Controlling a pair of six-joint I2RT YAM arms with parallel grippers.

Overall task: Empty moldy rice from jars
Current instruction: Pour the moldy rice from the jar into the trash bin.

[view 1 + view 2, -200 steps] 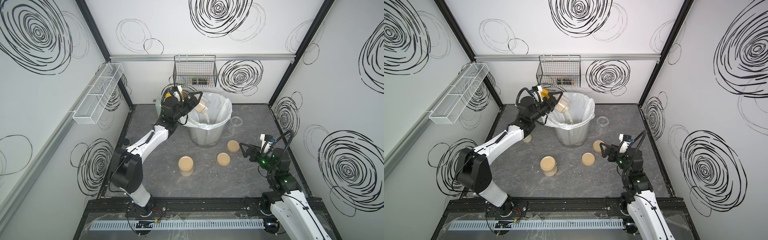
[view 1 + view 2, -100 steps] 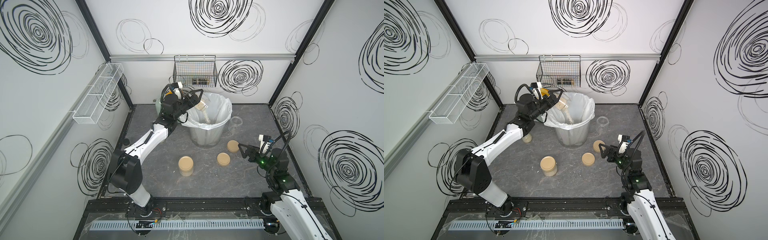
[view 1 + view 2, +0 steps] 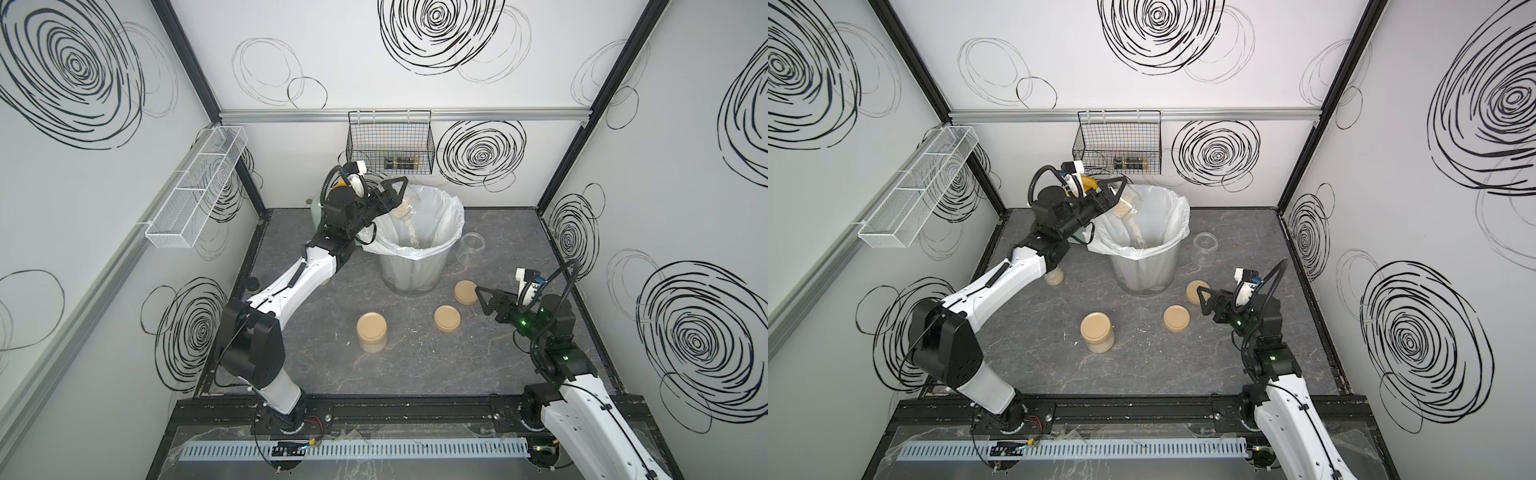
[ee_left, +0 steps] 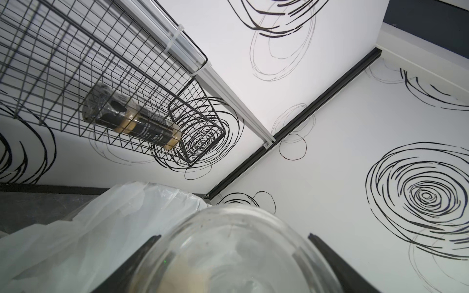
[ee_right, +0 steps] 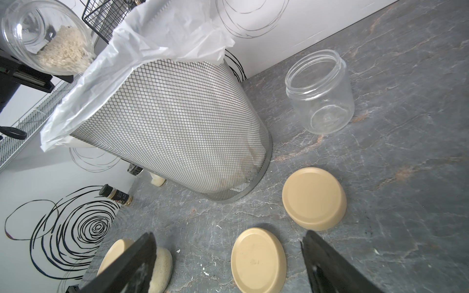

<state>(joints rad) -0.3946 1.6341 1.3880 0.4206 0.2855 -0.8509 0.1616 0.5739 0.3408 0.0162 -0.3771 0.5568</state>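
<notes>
Moldy rice (image 3: 412,235) pouring from tilted jar (image 3: 406,211) into lined bin (image 3: 411,276); jar pinched over bin rim by left gripper (image 3: 397,203). Right gripper (image 3: 486,301) spread wide, empty, near bin's base.

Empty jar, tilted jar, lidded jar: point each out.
empty jar (image 5: 319,93): right wrist view, clear side wall.
tilted jar (image 5: 45,38): right wrist view, glass wall.
lidded jar (image 3: 371,327): in a top view, tan lid.
</notes>
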